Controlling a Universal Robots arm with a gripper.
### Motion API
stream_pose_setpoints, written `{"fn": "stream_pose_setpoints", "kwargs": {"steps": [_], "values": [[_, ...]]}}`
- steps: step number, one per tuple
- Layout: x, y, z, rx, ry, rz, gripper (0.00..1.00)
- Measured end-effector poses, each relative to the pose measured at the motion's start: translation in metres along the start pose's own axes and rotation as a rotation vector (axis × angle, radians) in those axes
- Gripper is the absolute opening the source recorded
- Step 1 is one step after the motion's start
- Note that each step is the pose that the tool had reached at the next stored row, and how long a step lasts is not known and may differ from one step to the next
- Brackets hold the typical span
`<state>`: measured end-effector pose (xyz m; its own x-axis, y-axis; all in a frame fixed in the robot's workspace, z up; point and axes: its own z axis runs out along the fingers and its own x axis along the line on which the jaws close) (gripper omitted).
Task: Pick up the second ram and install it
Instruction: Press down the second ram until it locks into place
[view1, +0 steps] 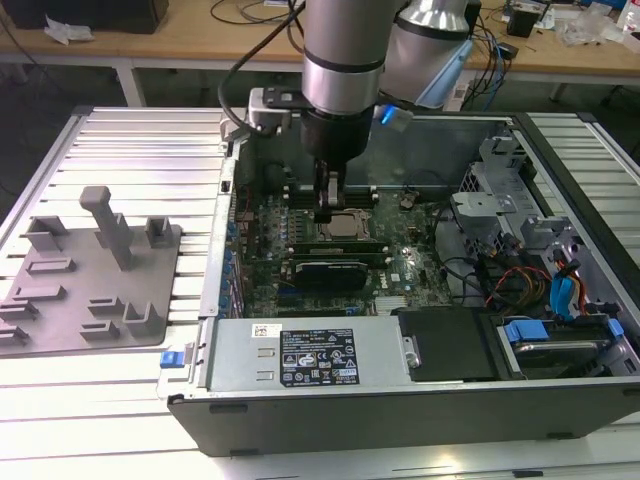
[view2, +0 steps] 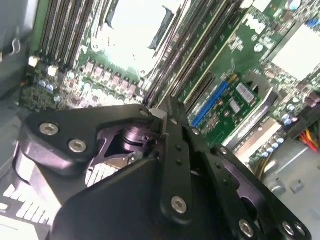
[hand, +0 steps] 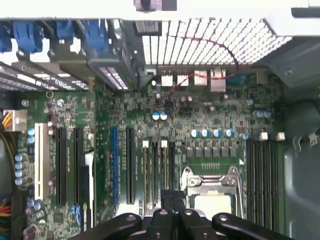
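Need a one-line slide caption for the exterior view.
Arm's tool lowered inside the open PC case, over the motherboard; grey fixture plate sits at the exterior view's left.

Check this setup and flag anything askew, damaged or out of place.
Nothing stands out. The black gripper is down inside the open grey computer case, over the green motherboard beside the silver processor socket. The grey plastic fixture plate with upright posts lies flat on the ribbed white table.

Quick count of what's on the bench

One robot arm (view1: 342, 60), one open PC case (view1: 420, 400), one motherboard (hand: 200, 125), one grey fixture plate (view1: 85, 290), one blue slot (hand: 114, 165) and one white slot (hand: 39, 160).
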<state>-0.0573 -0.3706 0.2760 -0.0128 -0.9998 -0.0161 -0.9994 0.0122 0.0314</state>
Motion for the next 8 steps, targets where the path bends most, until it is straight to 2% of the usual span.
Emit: {"fn": "stream_pose_setpoints", "kwargs": {"steps": [3, 5, 8], "values": [[-0.0003, -0.0296, -0.0009, -0.0001, -0.0001, 0.0, 0.08], [-0.0004, -0.0351, -0.001, 0.0001, -0.0001, 0.0, 0.08], [-0.0004, -0.0353, -0.0011, 0.0, -0.0001, 0.0, 0.08]]}}
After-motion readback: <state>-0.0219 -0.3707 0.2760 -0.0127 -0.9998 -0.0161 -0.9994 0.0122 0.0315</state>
